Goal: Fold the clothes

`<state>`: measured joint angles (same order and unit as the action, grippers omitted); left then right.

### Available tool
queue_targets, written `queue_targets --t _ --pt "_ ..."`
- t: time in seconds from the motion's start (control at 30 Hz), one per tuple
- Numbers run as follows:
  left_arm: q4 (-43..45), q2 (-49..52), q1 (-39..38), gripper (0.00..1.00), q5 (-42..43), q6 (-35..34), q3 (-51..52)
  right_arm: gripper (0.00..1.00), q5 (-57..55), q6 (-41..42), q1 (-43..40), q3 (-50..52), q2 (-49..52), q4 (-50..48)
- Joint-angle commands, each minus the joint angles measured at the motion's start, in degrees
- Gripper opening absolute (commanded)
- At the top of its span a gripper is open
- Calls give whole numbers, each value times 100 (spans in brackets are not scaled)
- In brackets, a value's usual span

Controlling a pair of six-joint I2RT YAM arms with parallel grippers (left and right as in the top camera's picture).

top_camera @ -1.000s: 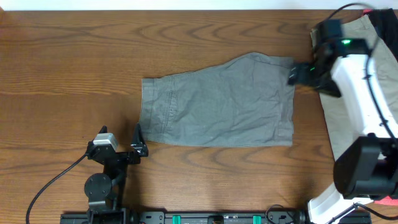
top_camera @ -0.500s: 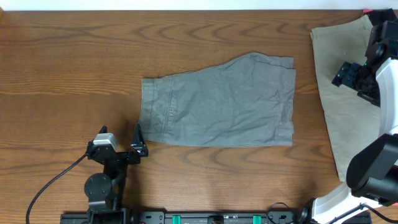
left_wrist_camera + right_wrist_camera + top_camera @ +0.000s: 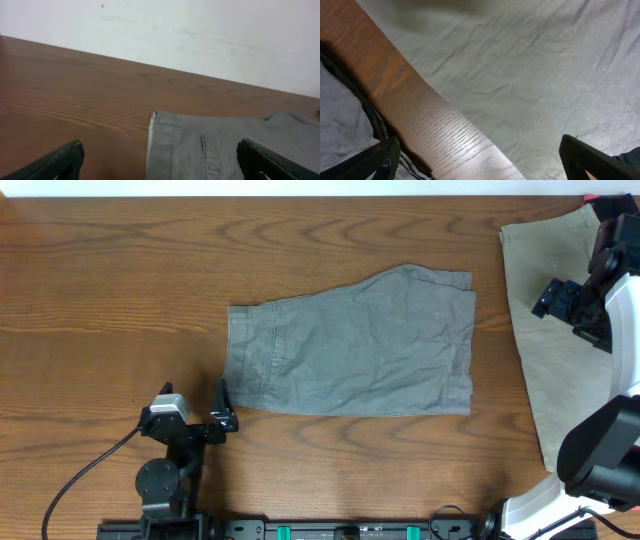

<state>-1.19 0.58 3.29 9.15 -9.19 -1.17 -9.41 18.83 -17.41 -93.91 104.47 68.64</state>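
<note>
I see the grey shorts [image 3: 350, 345] lying flat in the middle of the tabletop [image 3: 110, 280]. My left end effector [image 3: 222, 408] sits wide and empty just beside their waistband edge. My right end effector [image 3: 550, 298], also wide and empty, hangs over the khaki pair [image 3: 545, 380].

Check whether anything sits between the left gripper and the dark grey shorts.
Nothing visible does. The left gripper, open, sits just off the nearest edge of the dark grey shorts, with only bare table between them.
</note>
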Motion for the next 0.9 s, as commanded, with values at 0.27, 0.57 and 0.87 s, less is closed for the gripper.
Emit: queue_targets --t 0.27,0.57,0.87 --pt "-201 -9 13 98 3768 -2815 90 99 26 42 -20 -37 2 11" --pt "894 127 20 98 3897 -2686 -514 99 26 42 -20 -37 2 11" --pt "-2691 2623 17 98 1158 -535 -3322 99 26 42 -20 -37 2 11"
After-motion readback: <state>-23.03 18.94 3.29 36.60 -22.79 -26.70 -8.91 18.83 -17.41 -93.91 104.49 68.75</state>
